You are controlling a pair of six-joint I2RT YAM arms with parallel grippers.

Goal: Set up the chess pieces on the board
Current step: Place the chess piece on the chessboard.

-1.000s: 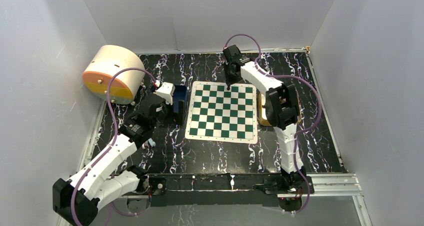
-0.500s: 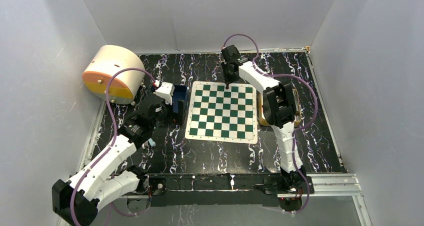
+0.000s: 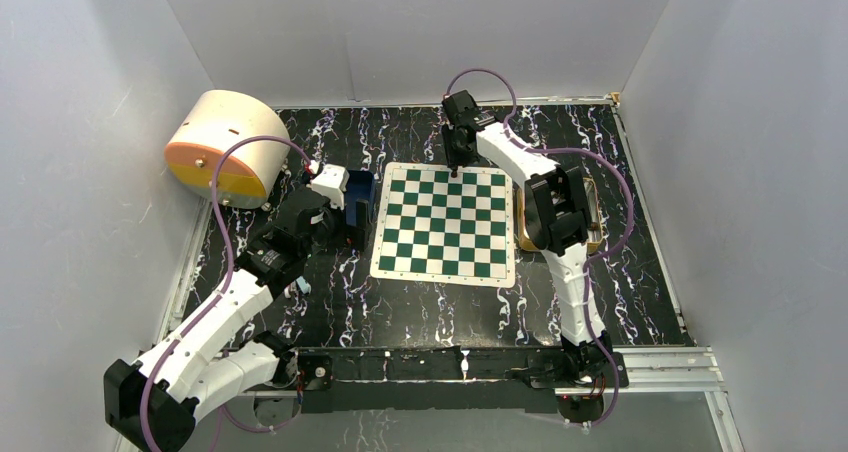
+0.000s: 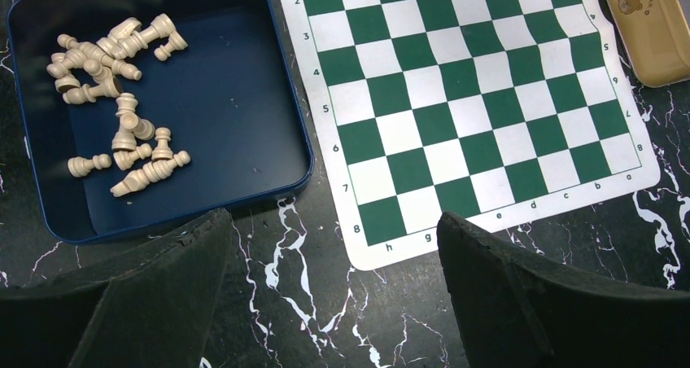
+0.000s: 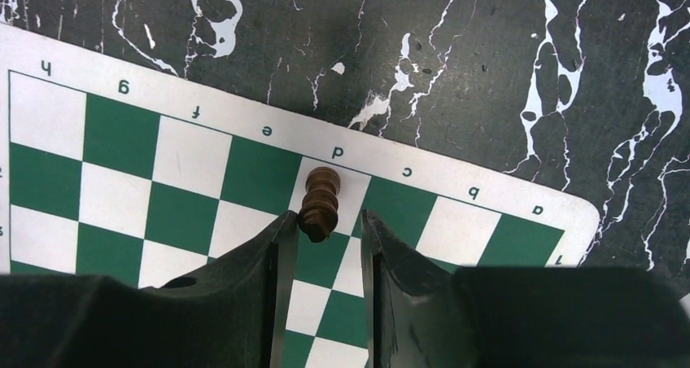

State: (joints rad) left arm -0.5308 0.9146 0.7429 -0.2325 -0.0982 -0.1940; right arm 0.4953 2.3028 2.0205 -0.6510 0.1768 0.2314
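The chess piece (image 5: 322, 195) is now standing on the board's (image 5: 175, 164) white d square, upper centre of my wrist view. My right gripper (image 5: 324, 221) is spreading away from it, seemingly no longer pinching, so I'm counting this piece as placed.

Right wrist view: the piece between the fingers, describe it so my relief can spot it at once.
On the green and white board, go to the far edge, to the white square by the letter d. A small dark brown chess piece stands there between the fingers of the right gripper. No other piece shows on the board; the pale ones lie in the blue tray.
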